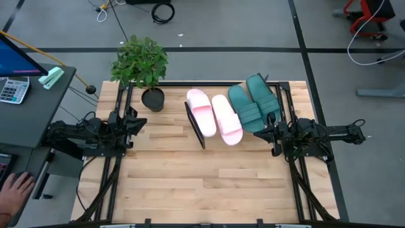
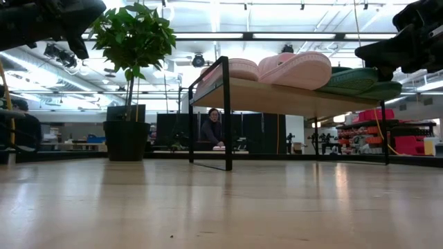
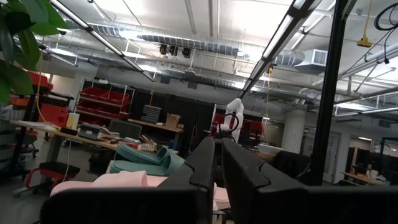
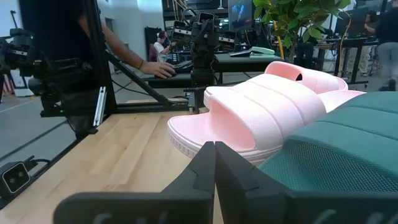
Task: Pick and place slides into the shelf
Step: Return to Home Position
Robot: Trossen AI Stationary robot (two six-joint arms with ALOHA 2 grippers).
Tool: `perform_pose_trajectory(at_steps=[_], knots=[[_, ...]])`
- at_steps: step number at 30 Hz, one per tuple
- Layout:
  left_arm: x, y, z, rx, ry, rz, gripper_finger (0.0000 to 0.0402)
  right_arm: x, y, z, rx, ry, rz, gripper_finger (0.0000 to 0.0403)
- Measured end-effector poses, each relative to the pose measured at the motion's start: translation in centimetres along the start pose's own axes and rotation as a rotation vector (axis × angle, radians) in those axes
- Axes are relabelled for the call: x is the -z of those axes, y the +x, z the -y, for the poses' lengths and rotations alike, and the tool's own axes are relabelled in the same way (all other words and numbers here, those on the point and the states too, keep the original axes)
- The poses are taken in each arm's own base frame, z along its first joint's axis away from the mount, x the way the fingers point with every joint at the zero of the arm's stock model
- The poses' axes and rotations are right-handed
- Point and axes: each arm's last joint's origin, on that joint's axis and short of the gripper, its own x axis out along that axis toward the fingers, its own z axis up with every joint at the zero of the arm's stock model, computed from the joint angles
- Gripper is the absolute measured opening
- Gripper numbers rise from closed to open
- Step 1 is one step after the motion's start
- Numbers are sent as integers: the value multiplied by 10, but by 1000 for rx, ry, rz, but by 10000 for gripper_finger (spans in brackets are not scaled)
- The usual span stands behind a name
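Observation:
Two pale pink slides (image 1: 215,115) and two dark teal slides (image 1: 253,104) lie side by side, soles down, on top of the shelf (image 1: 195,125), a low rack with black side frames at the table's far middle. In the low view they sit on its plank (image 2: 277,97). My right gripper (image 1: 262,131) is shut and hovers just right of the nearer teal slide (image 4: 348,155), touching nothing that I can see. My left gripper (image 1: 140,121) is shut and waits at the table's left, raised (image 3: 217,142).
A potted plant (image 1: 142,63) stands at the far left of the table, left of the shelf. A desk with a calculator (image 1: 12,88) lies beyond the left edge, and a person's hand (image 1: 16,187) rests there. The near half of the tabletop (image 1: 202,183) is bare wood.

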Motion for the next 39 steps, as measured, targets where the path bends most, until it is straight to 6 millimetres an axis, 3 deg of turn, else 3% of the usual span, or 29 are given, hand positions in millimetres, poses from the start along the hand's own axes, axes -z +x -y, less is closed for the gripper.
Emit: perform_pose_trajectory(at_steps=[11,22,39], knots=[[0,0,0,0,0,0,21,0,0,0,0,0,0,14],[0,0,0,0,1,0,36,0,0,0,0,0,0,14],[0,0,0,0,1,0,28,0,0,0,0,0,0,14]])
